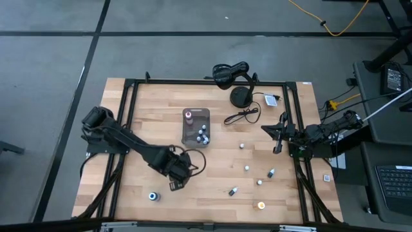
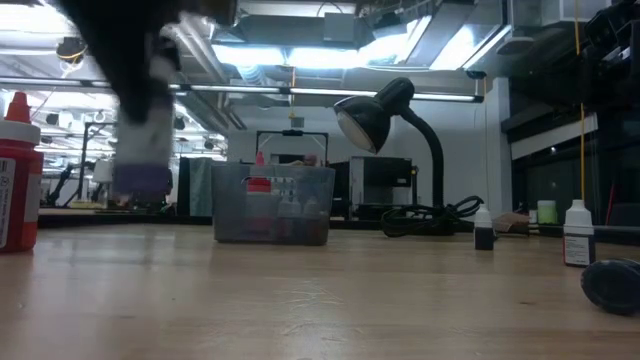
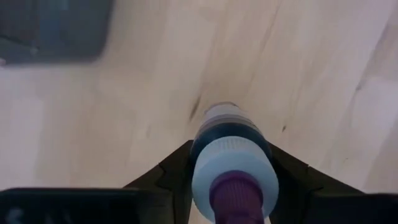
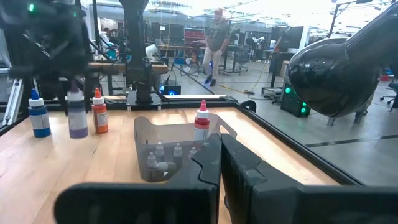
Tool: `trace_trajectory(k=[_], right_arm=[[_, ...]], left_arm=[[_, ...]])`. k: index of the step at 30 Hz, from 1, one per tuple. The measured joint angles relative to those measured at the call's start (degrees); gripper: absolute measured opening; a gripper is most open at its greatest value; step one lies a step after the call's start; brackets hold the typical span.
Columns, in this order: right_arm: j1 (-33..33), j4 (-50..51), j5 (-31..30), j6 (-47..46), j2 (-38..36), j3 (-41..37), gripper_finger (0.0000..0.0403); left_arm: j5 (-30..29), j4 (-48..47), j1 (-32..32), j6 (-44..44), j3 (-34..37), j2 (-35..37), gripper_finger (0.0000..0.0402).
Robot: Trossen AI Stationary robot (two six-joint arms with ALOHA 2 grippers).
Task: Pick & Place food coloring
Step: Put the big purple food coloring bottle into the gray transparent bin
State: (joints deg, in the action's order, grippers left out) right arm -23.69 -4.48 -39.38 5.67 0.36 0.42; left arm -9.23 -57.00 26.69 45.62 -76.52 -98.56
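A food coloring bottle [image 3: 227,124] with a purple cap [image 3: 236,194] and dark contents sits between the fingers of my left gripper [image 1: 175,185], near the table's front left. The low view shows this bottle [image 2: 140,150] above the tabletop. Other small bottles stand on the wood: a blue-capped one [image 1: 152,196] at the front left, an orange-capped one [image 1: 261,205] at the front, and several [image 1: 246,168] right of centre. The gray tray [image 1: 196,127] holds several more. My right gripper [image 1: 275,133] waits shut at the table's right side. My left gripper pinches the purple-capped bottle's body [image 3: 198,155], just below its shoulder, between the two fingers [image 3: 168,177], one on each opposite side. The fingers come from above, pointing steeply down. The bottle is upright, cap up, lifted clear of the table.
A black desk lamp [image 1: 232,74] on a round base [image 1: 241,96] stands at the far edge, its cable [image 1: 241,116] trailing toward the tray. A black frame [image 1: 129,129] borders the table. Bare wood lies between the tray and the front edge.
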Motion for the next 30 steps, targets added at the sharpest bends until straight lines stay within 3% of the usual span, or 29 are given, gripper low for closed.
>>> trace_trajectory(k=[17,30], right_arm=[[-0.01,0.01,0.0,0.0,-0.02,0.01,0.0015],[-0.01,0.0,0.0,0.0,0.0,0.01,0.0015]], left_arm=[[-3.79,-15.93,-12.74,-17.21,-16.47,4.13,0.0141],[-3.49,-13.79,-25.56,-23.88,-17.65,-0.72,0.014]])
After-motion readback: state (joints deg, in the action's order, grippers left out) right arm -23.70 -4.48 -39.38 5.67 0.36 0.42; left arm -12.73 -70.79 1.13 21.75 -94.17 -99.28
